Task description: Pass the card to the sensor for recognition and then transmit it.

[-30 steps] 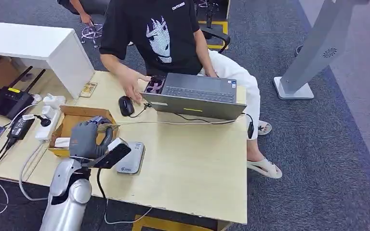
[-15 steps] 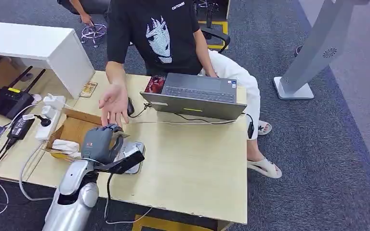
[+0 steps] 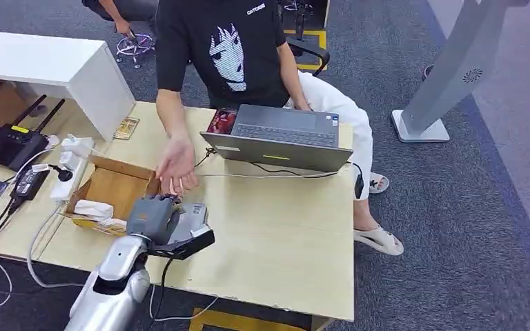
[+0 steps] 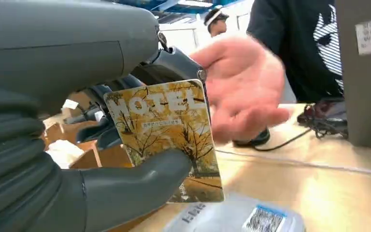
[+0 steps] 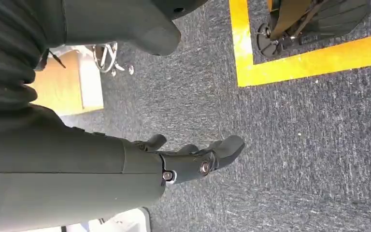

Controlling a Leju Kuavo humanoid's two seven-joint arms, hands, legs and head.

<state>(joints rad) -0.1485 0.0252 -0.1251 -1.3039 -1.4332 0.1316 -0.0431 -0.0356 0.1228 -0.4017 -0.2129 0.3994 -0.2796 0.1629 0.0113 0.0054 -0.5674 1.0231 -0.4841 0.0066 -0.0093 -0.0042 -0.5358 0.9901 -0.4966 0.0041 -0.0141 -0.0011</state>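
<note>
Head cam: high, looking forward and down over the table [image 3: 276, 234]. Left wrist cam: close behind the left hand [image 4: 53, 121], near table level, facing across toward the laptop [image 3: 279, 138]; shares the person's hand [image 3: 177, 165] and table with head cam. Right wrist cam: behind the right hand [image 5: 125, 164], aimed at the carpeted floor [image 5: 294, 145].

Bare tabletop [image 3: 276, 227] in the middle and lower right of the frame, wide room to pass. A person's hand [image 3: 177, 167] open and close above the left hand [image 3: 153, 215], blocking the way up. Cardboard box [image 3: 114, 187] just left of it, walls up. Grey sensor [image 3: 192, 219] right under it. Laptop [image 3: 280, 137] and its cable [image 3: 276, 174] across the upper middle. Plugs and wires at the left edge.
</note>
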